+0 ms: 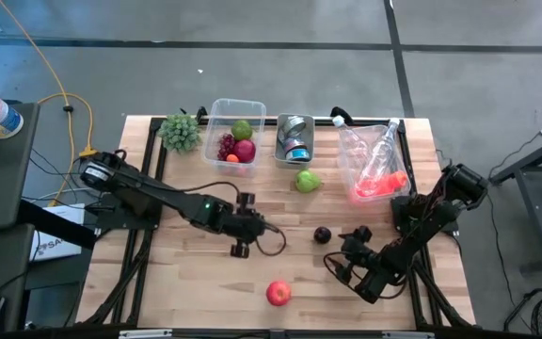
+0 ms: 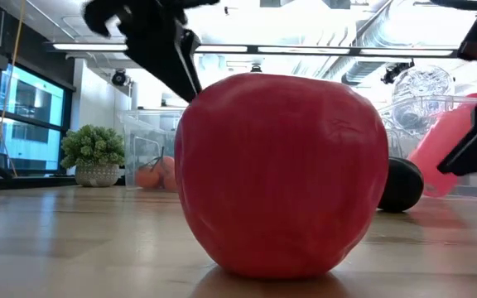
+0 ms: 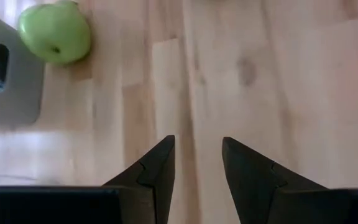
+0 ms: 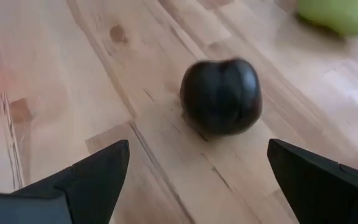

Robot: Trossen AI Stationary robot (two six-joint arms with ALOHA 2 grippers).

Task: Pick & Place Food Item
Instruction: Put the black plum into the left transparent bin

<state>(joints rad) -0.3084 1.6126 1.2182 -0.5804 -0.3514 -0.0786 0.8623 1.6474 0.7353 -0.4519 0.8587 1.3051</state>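
Although several food items already sit in containers at the far edge, the desk (image 1: 186, 282) carries three loose items, so the task reads as only partly complete. Neither claw holds anything at this moment.

The clear bin (image 1: 216, 121) at the far side holds a green fruit, a red fruit, grapes and an orange item; these appear already placed. Just beside it, the grey tray (image 1: 283, 151) holds a can. A clear plastic tub with pink contents lies toward the far right corner, and a small potted plant (image 1: 181, 131) stands beside the bin.

The left arm reaches toward the desk centre. The left claw (image 3: 197, 163) hovers above bare wood with its fingers set narrowly apart and nothing between them. The right arm lies over the near right area. The right claw (image 4: 197, 177) is spread wide, is empty and points at the dark plum.

Remaining loose items, largest first:
- The red apple (image 1: 278, 293) rests on the desk near the front edge, well apart from both claws.
- The green pear (image 1: 307, 180) lies just beside the grey tray, outside it.
- The dark plum (image 4: 221, 95) sits near the desk centre, directly ahead of the right claw and not touching it.

The plum is judged the item in hand. Approach, closure, lift and placement are all still to do, and the apple and pear are untouched.
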